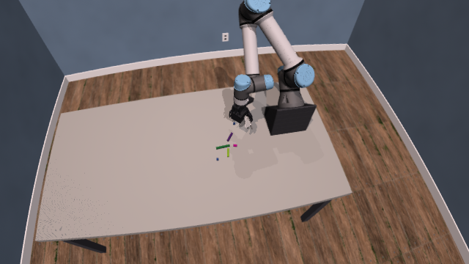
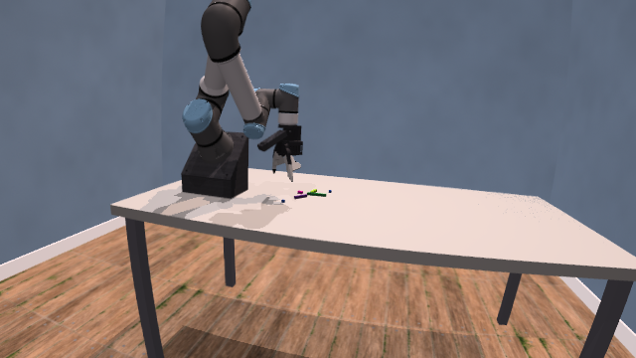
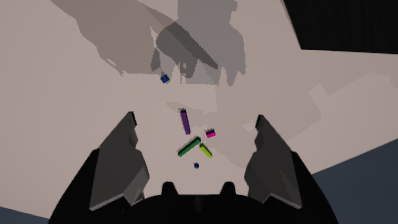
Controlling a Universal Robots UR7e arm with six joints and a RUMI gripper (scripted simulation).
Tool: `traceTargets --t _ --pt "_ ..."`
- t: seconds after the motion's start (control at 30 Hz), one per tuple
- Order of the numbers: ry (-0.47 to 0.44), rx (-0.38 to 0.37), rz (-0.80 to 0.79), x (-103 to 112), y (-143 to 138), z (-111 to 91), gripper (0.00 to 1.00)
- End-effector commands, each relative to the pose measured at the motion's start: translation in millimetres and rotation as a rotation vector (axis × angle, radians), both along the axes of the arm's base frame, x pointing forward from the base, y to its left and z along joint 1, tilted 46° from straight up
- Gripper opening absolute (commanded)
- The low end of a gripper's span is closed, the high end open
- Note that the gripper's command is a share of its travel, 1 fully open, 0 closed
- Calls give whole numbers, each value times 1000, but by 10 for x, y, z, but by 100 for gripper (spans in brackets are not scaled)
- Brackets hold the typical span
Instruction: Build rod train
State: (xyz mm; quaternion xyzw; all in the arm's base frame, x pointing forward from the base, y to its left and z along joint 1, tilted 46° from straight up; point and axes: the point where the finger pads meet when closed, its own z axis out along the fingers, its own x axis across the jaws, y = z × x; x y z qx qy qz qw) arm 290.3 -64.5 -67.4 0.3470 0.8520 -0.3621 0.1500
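Observation:
My gripper (image 1: 243, 122) (image 2: 285, 171) (image 3: 197, 114) is open and empty, hanging above the table between the robot base and a small cluster of rods. In the cluster lie a purple rod (image 1: 229, 136) (image 2: 300, 196) (image 3: 185, 121), a green rod (image 1: 223, 147) (image 2: 318, 194) (image 3: 189, 146), a lime rod (image 1: 228, 152) (image 2: 312, 191) (image 3: 205, 150) and a short magenta rod (image 1: 234, 145) (image 2: 300, 192) (image 3: 211, 133). The green and lime rods nearly meet at one end. One blue rod (image 1: 217, 159) (image 2: 330, 191) (image 3: 196, 165) lies just beyond the cluster. A second blue rod (image 1: 234, 123) (image 2: 283, 201) (image 3: 164, 78) lies apart, close to the gripper.
The robot's black base (image 1: 289, 117) (image 2: 216, 169) stands on the table (image 1: 128, 176) (image 2: 447, 224) at its back right, close to the gripper. The rods lie near the table's middle, a little towards the base.

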Motion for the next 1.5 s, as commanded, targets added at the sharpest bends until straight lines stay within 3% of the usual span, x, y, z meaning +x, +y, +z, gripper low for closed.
traceTargets --t 0.0,1.47 --pt "-1 0 0 2 2 1 100" --pt "-14 0 -13 3 6 -4 100"
